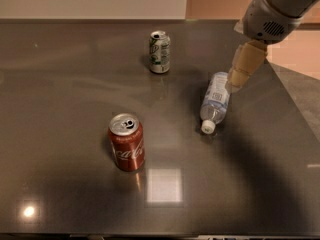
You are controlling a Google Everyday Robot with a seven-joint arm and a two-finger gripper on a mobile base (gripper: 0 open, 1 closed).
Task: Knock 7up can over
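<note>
The 7up can (pixel 160 52), green and white with a silver top, stands upright at the back middle of the dark table (pixel 60 94). My gripper (pixel 240 76) hangs from the grey arm at the upper right, above the far end of the lying clear bottle (pixel 215 101). It is well to the right of the 7up can and apart from it.
A red Coca-Cola can (pixel 127 142) stands upright at the front left of middle. The clear plastic bottle lies on its side right of middle, white cap toward the front. The table's right edge (pixel 295 114) runs diagonally, with lighter floor beyond it.
</note>
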